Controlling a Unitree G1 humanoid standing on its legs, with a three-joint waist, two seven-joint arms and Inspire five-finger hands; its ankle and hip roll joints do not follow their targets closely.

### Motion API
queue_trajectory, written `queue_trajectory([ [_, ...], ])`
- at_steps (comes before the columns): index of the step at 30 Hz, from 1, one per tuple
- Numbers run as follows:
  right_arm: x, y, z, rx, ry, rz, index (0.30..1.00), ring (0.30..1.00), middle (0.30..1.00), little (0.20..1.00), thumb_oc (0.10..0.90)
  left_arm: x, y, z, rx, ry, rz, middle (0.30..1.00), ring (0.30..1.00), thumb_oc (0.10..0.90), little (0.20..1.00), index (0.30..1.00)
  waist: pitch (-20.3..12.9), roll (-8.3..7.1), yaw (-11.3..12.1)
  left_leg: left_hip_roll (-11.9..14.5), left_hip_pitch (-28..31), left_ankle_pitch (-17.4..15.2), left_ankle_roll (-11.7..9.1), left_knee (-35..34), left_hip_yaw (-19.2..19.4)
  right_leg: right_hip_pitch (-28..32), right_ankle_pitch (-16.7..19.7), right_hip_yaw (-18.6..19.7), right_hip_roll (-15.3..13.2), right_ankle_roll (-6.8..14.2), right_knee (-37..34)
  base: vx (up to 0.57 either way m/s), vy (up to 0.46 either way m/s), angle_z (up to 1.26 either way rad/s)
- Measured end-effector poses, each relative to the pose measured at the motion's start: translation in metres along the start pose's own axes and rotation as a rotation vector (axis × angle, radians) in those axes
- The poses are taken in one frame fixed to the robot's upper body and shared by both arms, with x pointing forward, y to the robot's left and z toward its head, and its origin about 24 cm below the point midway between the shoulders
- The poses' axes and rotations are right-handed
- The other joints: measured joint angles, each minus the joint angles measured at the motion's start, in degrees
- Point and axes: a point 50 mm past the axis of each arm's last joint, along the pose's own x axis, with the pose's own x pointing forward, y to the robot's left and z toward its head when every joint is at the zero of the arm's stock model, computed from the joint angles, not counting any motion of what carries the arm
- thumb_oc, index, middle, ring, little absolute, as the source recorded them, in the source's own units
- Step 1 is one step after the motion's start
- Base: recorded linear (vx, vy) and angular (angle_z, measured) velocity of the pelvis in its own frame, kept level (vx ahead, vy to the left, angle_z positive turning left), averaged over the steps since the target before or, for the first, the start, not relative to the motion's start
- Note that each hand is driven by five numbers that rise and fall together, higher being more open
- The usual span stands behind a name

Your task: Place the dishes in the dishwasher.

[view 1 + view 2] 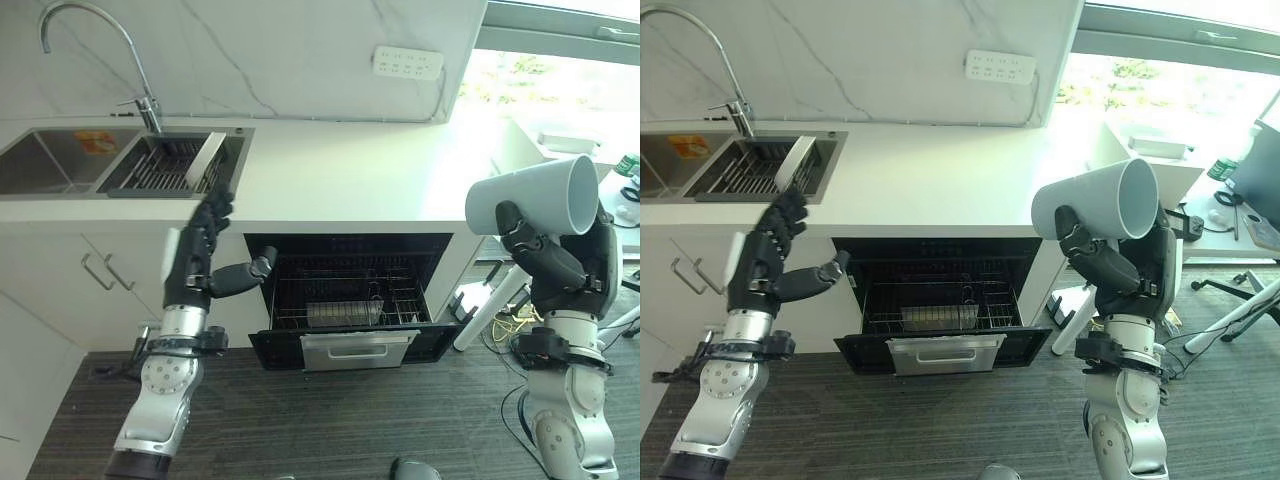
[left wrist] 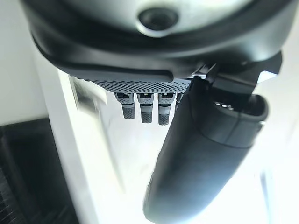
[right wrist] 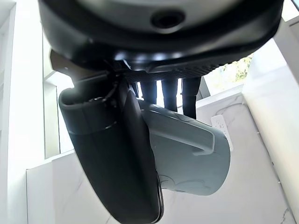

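Dishwasher [image 1: 345,300] open at frame centre, cup [image 1: 530,195] held high at right.

We see the pulled-out rack [image 1: 345,305] below the white counter [image 1: 340,170]. Our right hand [image 1: 535,255] has its fingers curled round the pale grey cup, which lies on its side, mouth toward the right edge. We judge it light, rigid and smooth, so slippery; grip is best across the body near the handle [image 3: 205,140]. Left hand [image 1: 205,255], centre-left, fingers straight, holds nothing.
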Motion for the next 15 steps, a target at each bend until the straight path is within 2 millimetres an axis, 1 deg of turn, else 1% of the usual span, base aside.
queue_trajectory([
  [2, 0.001, -0.003, -0.002, -0.026, 0.02, 0.018, 0.3, 0.3, 0.3, 0.3, 0.4, 0.001, -0.014, -0.009, 0.083, 0.067, -0.15, 0.9, 0.9, 0.8, 0.9, 0.9, -0.3, 0.55, -0.5, 0.0, 0.1, -0.1, 0.1, 0.0, 0.3, -0.1, 0.1, 0.4, 0.0, 0.0, 0.0, -0.01, 0.021, -0.1],
  [4, 0.001, -0.003, -0.002, -0.027, 0.024, 0.023, 0.3, 0.3, 0.3, 0.3, 0.4, -0.002, -0.023, -0.017, 0.125, 0.115, -0.225, 0.9, 0.9, 0.8, 0.9, 0.9, -0.3, 0.67, -1.5, 0.1, 0.0, 0.0, 0.0, 0.1, 0.5, -0.4, 0.1, 0.5, 0.0, 0.0, 0.1, -0.02, 0.026, -0.06],
  [6, 0.001, -0.002, -0.003, -0.025, 0.028, 0.027, 0.3, 0.3, 0.3, 0.3, 0.4, -0.002, -0.025, -0.022, 0.151, 0.151, -0.263, 0.9, 0.9, 0.8, 0.9, 0.9, -0.4, 0.8, -2.1, 0.1, 0.1, 0.2, 0.5, 0.1, 0.7, -0.5, 0.2, 0.5, 0.1, 0.0, 0.1, 0.0, 0.0, 0.0],
  [11, 0.002, 0.0, -0.005, -0.028, 0.056, 0.047, 0.3, 0.3, 0.3, 0.3, 0.4, 0.004, -0.034, -0.03, 0.18, 0.217, -0.354, 0.9, 0.9, 0.8, 0.9, 0.9, -0.5, 1.32, -2.1, 0.1, 0.0, 0.5, 0.6, 0.1, 1.4, -1.0, 0.8, 1.3, 0.2, 0.0, 0.0, -0.02, 0.011, -0.06],
  [13, 0.002, 0.005, -0.009, -0.019, 0.074, 0.065, 0.3, 0.3, 0.3, 0.3, 0.4, 0.006, -0.039, -0.038, 0.189, 0.264, -0.382, 0.9, 0.9, 0.8, 0.9, 0.9, -0.6, 1.46, -2.2, 0.2, 0.1, 0.5, 0.6, 0.1, 1.6, -1.2, 1.0, 1.6, 0.2, 0.0, 0.0, -0.02, -0.004, -0.06],
  [15, 0.001, 0.007, -0.011, -0.011, 0.092, 0.081, 0.3, 0.3, 0.3, 0.3, 0.4, 0.003, -0.046, -0.046, 0.195, 0.328, -0.43, 0.9, 0.9, 0.8, 0.9, 0.9, -0.6, 1.48, -2.6, 0.2, 0.1, 0.5, 0.6, 0.1, 2.0, -1.3, 1.2, 1.9, 0.3, 0.0, -0.2, -0.04, -0.009, -0.08],
])
